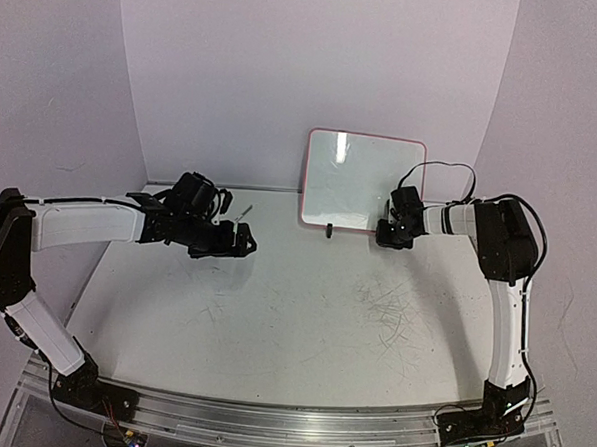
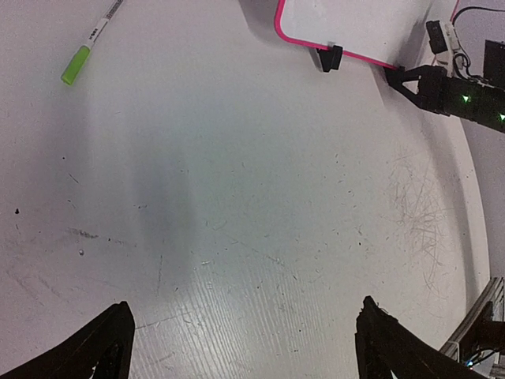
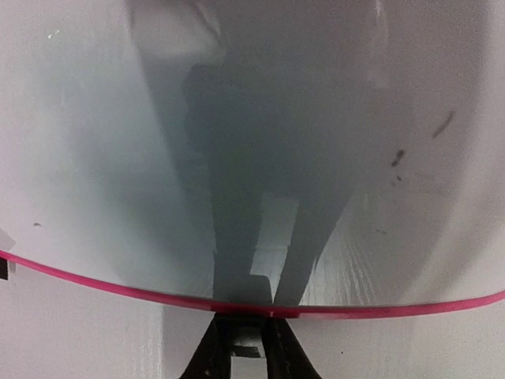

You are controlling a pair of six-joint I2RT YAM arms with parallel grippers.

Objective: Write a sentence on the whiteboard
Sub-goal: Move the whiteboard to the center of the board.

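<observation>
The whiteboard (image 1: 364, 182), glossy white with a thin pink frame, stands upright at the back of the table (image 1: 304, 304). It also shows in the left wrist view (image 2: 355, 24). It fills the right wrist view (image 3: 252, 158), its face bare but for a few dark specks; no sentence shows. My right gripper (image 1: 383, 233) (image 3: 246, 320) sits at the board's lower right edge, fingers close together around the black foot under the frame. Over the table left of the board, my left gripper (image 1: 245, 243) (image 2: 246, 304) hangs wide open and holds nothing.
A white marker with a green cap (image 2: 79, 63) lies on the table just beyond my left gripper. The board's other black foot (image 2: 330, 57) rests on the table. Scribble marks (image 1: 394, 309) cover a small patch of the table's right half. Walls close in the back and both sides.
</observation>
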